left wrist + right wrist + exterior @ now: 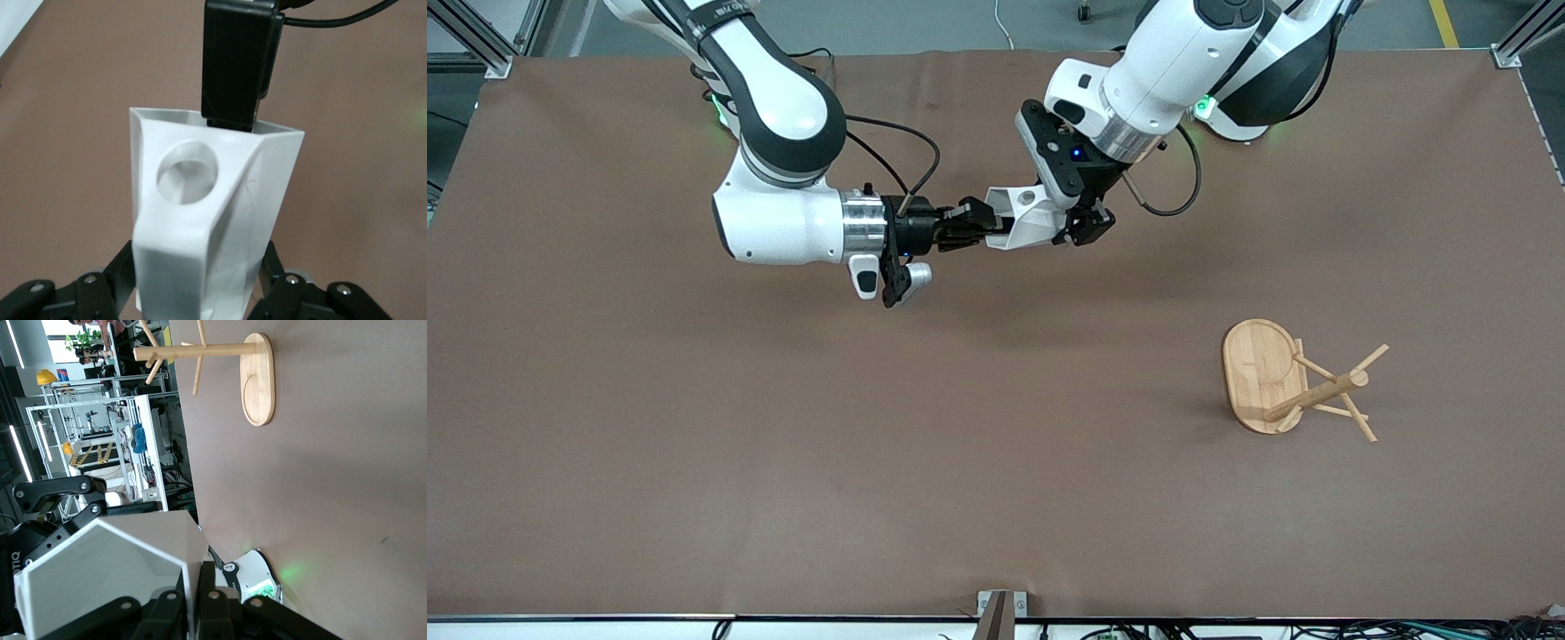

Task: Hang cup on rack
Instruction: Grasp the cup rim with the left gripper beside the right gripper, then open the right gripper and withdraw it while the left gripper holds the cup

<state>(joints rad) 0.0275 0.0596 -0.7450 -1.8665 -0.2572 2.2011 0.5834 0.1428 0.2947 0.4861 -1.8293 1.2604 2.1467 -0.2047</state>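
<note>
The white faceted cup is in the air over the table's middle, lying sideways, held only at the rim. My left gripper is closing around the cup's body near its base; in the left wrist view its black jaws flank the cup, and the tab handle's round hole faces the camera. My right gripper is shut on the cup's rim wall; one of its fingers reaches inside the rim. In the right wrist view the gripper pinches the cup's wall. The bamboo rack stands toward the left arm's end, nearer the front camera.
The brown table top carries only the rack, which also shows in the right wrist view. Its pegs slant out from the post. Cables hang by both wrists.
</note>
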